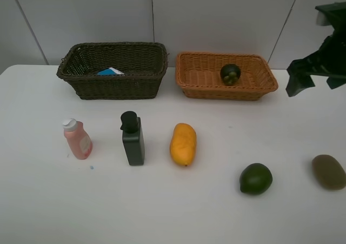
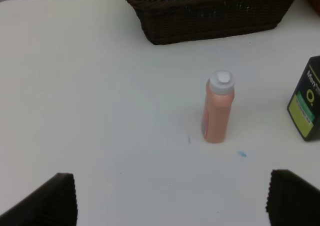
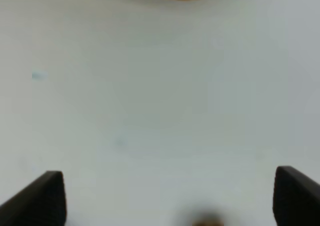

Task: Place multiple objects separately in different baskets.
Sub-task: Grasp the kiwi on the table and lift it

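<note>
Plainly upright, pink bottle (image 2: pixel 218 117), white cap (image 2: pixel 221 81)

A white table (image 1: pixel 162 211) carries two wicker baskets side by side at the back, the dark basket (image 1: pixel 113 85) on the left and the orange basket (image 1: pixel 224 91) on the right. Nearer the front, a pink bottle (image 1: pixel 78 140) and a black pump bottle (image 1: pixel 133 141) stand upright. A mango (image 1: pixel 183 144) lies beside them, with a lime (image 1: pixel 255 179) and a kiwi (image 1: pixel 328 172) farther right.

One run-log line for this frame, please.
orange basket: mangosteen inside | on table: pink bottle, pump bottle, mango, lime, kiwi | left hand: open, empty | right hand: open, empty
</note>
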`<state>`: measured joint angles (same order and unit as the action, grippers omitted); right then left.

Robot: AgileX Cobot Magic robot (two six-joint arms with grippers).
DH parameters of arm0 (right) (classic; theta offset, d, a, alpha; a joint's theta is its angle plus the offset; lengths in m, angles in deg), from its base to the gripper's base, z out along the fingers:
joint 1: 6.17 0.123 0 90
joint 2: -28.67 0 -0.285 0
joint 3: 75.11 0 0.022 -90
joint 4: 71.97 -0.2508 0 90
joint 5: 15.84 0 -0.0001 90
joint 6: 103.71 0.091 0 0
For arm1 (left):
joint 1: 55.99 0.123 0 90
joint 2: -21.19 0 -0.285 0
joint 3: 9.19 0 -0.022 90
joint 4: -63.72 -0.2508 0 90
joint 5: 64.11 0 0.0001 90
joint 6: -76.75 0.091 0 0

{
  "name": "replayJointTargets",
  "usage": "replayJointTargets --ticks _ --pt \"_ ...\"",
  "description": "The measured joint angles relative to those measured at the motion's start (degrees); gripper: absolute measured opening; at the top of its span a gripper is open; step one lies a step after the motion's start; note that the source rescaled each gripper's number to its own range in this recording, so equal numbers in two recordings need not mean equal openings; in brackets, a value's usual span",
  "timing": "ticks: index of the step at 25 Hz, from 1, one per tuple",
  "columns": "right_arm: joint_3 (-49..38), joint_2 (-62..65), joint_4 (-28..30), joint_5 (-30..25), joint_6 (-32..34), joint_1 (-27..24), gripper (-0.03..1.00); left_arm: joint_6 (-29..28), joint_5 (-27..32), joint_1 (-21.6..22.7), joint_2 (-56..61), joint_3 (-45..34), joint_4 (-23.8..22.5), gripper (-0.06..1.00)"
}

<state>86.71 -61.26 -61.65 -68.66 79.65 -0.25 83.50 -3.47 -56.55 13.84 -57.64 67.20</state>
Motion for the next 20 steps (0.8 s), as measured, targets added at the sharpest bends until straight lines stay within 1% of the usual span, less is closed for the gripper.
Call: replayJointTargets --ticks 8,12,17,20 --pt "-7.2 1.7 -1.5 -0.2 0.0 -4.3 1.0 0.0 0.0 0.0 0.0 0.0 0.0 1.0" --pt "-10.2 1.7 -1.4 0.3 0.0 -6.2 1.0 0.0 0.0 0.0 0.0 0.0 0.0 1.0" --pt "-13.2 1.7 0.4 1.4 -0.7 -7.1 1.0 0.0 0.0 0.0 0.0 0.0 0.0 1.0" --pt "-15.3 1.7 0.3 1.8 -3.0 -7.3 1.0 0.0 0.0 0.0 0.0 0.0 0.0 1.0"
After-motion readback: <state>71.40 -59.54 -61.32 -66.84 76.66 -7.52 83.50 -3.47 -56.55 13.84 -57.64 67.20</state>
